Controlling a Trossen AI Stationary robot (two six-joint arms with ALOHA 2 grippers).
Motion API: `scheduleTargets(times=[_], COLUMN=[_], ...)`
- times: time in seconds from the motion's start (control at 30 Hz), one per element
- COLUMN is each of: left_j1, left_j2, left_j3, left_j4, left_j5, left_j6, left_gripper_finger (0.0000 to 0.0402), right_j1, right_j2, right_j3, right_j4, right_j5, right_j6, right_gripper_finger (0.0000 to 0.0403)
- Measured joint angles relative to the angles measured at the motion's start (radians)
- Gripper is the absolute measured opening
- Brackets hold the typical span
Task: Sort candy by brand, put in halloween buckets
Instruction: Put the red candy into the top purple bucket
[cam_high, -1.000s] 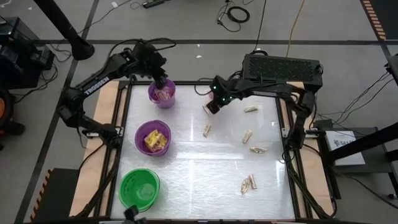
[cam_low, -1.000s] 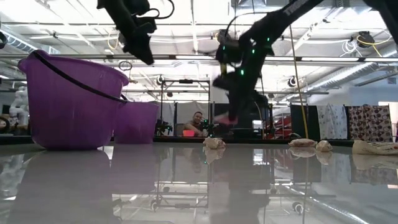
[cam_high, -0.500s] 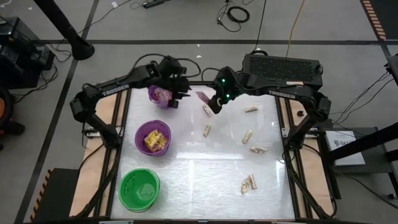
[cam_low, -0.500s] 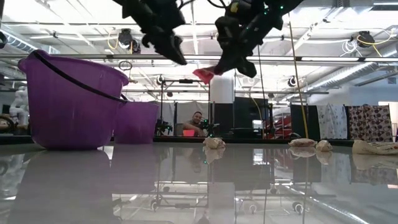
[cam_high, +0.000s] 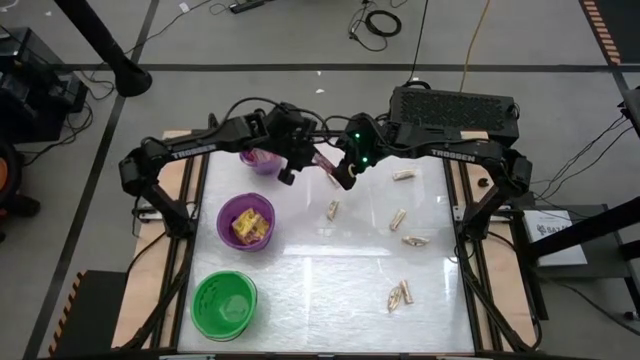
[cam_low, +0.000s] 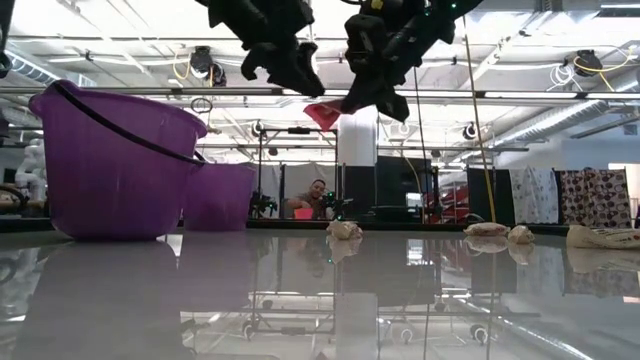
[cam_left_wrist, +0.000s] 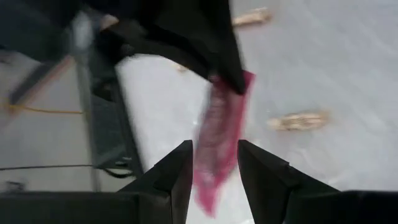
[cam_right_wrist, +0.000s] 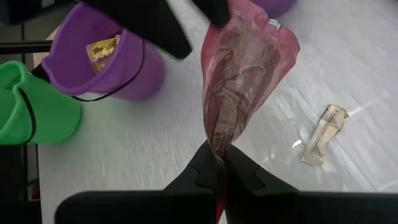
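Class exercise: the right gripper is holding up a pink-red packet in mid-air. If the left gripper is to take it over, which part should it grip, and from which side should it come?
Probably the free end. The right gripper is shut on one narrow end of the pink-red packet, leaving the wider end clear. The packet is flat, so the left gripper, open and lined up with it, should come end-on, fingers closing across the flat faces.

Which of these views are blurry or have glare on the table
Left wrist view: pink packet and background smeared by motion blur. High view: white glare streaks across the table. Low view: glossy tabletop mirrors the room; arms backlit, dark. Right wrist view: fairly sharp.
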Motion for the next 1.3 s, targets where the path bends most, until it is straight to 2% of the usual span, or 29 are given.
scheduleTargets(times=[0.3,0.77,1.17,1.3], left_j1=[-0.021,-0.032,-0.031,-0.031], left_j2=[0.043,0.061,0.062,0.062], left_j3=[0.000,0.000,0.000,0.000], left_j4=[-0.006,0.032,0.037,0.029], left_j5=[0.012,-0.177,-0.180,-0.180], left_j6=[-0.012,-0.037,-0.037,-0.038], left_gripper_finger=[0.0135,0.0134,0.0133,0.0103], right_j1=[0.000,0.007,0.006,0.006], right_j2=[0.000,0.000,0.000,0.000], right_j3=[0.000,0.000,0.000,0.000], right_j4=[0.000,-0.022,-0.015,-0.015], right_j5=[0.001,-0.029,-0.027,-0.024], right_j6=[0.001,0.023,0.022,0.022], right_gripper_finger=[0.0000,0.0000,0.0000,0.0000])
